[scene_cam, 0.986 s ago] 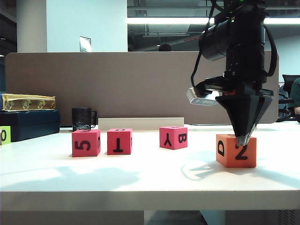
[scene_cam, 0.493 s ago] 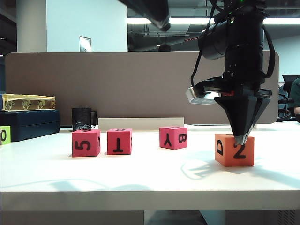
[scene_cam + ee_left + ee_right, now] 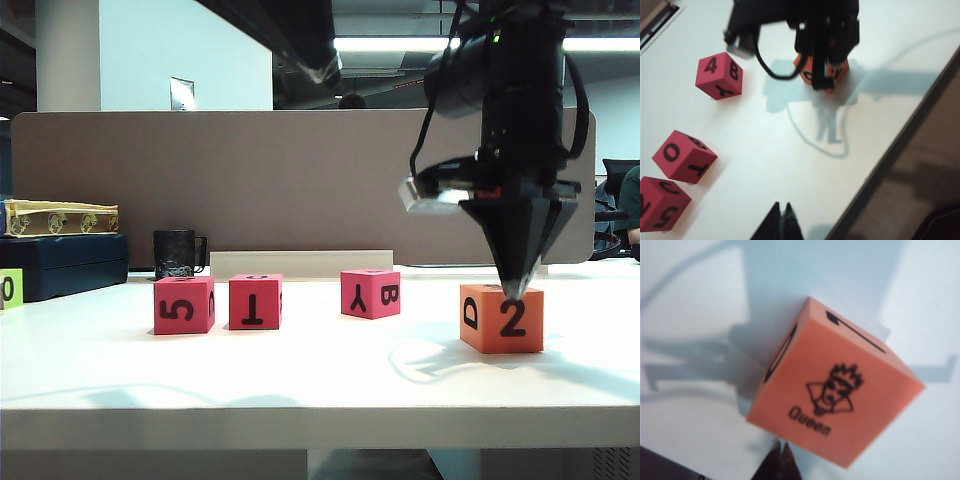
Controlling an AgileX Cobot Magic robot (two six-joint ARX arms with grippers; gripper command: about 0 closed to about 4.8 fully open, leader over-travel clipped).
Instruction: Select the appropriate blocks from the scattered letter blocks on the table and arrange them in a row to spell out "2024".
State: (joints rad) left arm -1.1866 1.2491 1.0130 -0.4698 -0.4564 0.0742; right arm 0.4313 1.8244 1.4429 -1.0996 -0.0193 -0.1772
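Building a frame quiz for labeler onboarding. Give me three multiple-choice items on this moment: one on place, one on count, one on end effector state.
1. Where is the right end effector?
A. Over the pink 5 block
B. At the top edge of the orange block
C. Beside the black mug

2. How many pink-red blocks stand on the table?
A. Two
B. Three
C. Five

3. How does the left end effector stand?
A. Shut, holding nothing
B. Wide open
C. Shut on a pink block

Answers:
1 B: in the exterior view its tip meets the top of the cube marked 2.
2 B: three show left of the orange one.
3 A: the left wrist view shows its fingers pressed together above bare table, with nothing between them.
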